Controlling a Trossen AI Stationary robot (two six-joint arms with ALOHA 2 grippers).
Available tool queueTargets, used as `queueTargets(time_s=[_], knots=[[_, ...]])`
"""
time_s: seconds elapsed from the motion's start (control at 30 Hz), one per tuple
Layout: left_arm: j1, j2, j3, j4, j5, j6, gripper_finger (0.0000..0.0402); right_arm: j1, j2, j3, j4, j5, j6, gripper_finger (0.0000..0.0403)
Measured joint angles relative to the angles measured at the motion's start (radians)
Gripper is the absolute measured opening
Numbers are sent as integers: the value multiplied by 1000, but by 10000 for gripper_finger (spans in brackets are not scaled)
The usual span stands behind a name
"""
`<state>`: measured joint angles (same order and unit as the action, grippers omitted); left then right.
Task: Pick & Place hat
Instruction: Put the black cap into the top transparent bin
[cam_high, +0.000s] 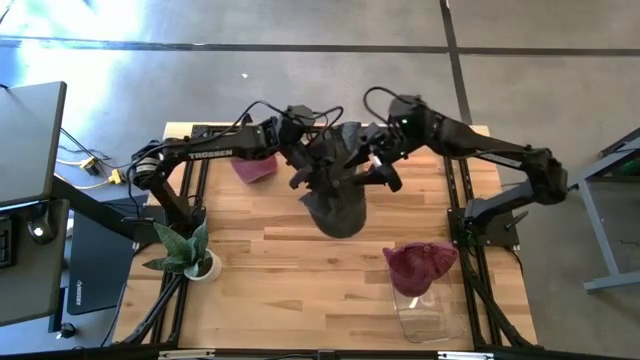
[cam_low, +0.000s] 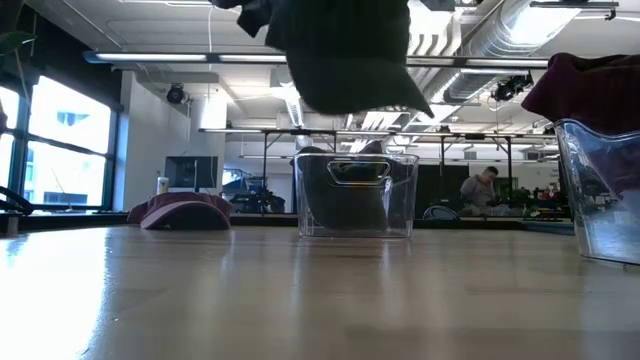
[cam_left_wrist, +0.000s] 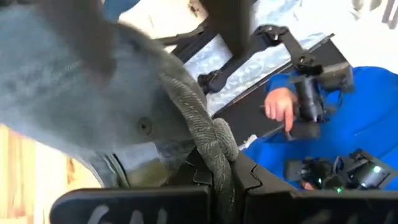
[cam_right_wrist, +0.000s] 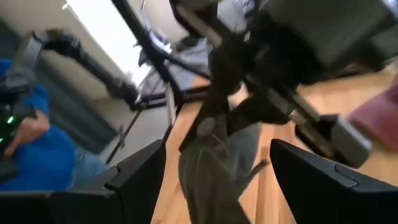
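Note:
A dark grey hat (cam_high: 335, 160) hangs in the air between both grippers, over a clear bin (cam_high: 336, 215) at the table's middle that has another dark hat inside. In the low view the held hat (cam_low: 345, 45) hangs above that bin (cam_low: 355, 195). My left gripper (cam_high: 305, 165) is shut on the hat. My right gripper (cam_high: 380, 170) is open. In its wrist view its fingers (cam_right_wrist: 140, 174) stand on either side of the hat's hanging cloth (cam_right_wrist: 211, 165); I cannot tell whether they touch it. My left gripper (cam_left_wrist: 227, 186) pinches the grey hat's thick rolled edge (cam_left_wrist: 211, 134) between its two shut fingers. The hat is lifted clear of the table and hangs slack below the hold, above the clear bin.
A maroon hat (cam_high: 255, 168) lies on the table near the left arm. A second clear bin (cam_high: 420, 295) at the right near side carries a maroon hat (cam_high: 420, 262) on its rim. A potted plant (cam_high: 188, 255) stands at the left near side. A person in blue (cam_left_wrist: 348, 93) is at the table's near side.

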<state>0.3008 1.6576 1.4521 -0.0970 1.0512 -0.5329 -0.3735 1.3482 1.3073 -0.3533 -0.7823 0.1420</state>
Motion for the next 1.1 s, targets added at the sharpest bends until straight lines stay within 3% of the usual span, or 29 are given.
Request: queueTargets(time_s=[0.13,0.33,0.47,0.6,0.77,0.97,1.1], knots=[[0,10,4,-1,-19,-1,1,13,34,7,-17,-97,-29,277],[0,12,3,-8,-18,-5,1,64,47,7,-32,-93,-64,248],[-2,11,3,-10,-18,-5,1,101,46,7,-33,-57,-74,195],[-2,12,3,-9,-13,-1,7,126,41,7,-51,-12,-73,118],[4,11,3,31,50,4,68,136,24,7,-85,-25,-40,15],[47,11,34,41,156,5,148,130,-63,7,-163,-17,38,22],[48,-18,87,37,82,176,157,125,-111,7,-218,18,37,8]])
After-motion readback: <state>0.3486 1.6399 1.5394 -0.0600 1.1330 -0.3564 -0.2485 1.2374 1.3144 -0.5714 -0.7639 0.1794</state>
